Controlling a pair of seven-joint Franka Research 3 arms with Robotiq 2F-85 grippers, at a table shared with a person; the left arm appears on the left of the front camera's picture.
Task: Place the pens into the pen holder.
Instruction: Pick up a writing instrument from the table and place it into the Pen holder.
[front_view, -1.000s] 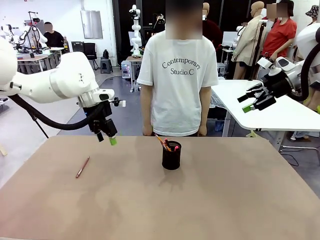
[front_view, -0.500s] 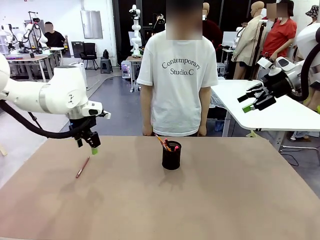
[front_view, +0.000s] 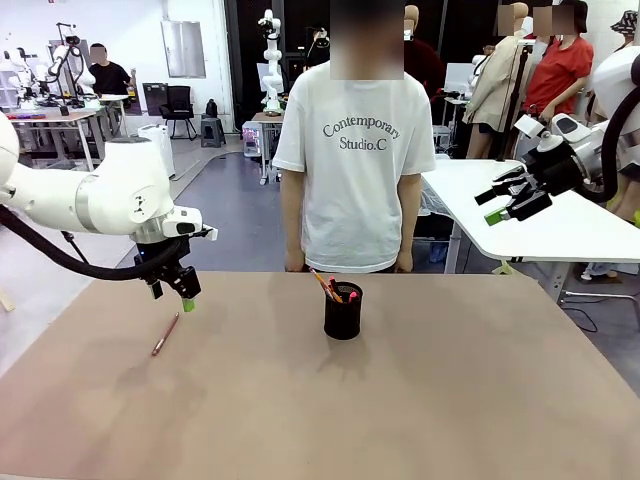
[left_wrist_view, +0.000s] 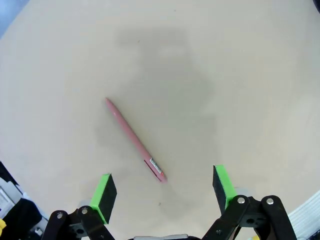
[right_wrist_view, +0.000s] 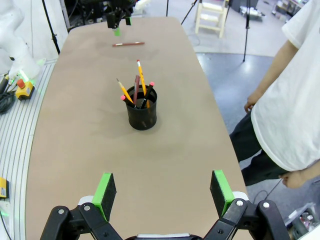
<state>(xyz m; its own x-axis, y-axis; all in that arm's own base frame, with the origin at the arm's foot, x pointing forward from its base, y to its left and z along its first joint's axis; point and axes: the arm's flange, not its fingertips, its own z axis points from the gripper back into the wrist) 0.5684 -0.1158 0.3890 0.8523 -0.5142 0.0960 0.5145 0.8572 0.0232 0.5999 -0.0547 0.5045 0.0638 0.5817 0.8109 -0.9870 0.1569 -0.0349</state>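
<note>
A copper-brown pen (front_view: 165, 334) lies loose on the tan table at the left; in the left wrist view the same pen (left_wrist_view: 135, 140) lies diagonally below the open fingers. My left gripper (front_view: 180, 291) hovers open just above and slightly behind it, holding nothing. The black mesh pen holder (front_view: 343, 311) stands upright at the table's middle with several pens (front_view: 328, 288) leaning inside; the right wrist view shows the holder (right_wrist_view: 141, 110) from above. My right gripper (front_view: 507, 205) is raised far right, off the table, open and empty.
A person in a white T-shirt (front_view: 355, 150) stands at the far edge behind the holder, hands down. A white table (front_view: 520, 215) stands at the right. The tan table (front_view: 400, 400) has bare room in front and to the right.
My left arm has swung leftward and a little lower, from near the table's far edge toward the loose pen. The right arm, the holder and the pen have stayed put.
</note>
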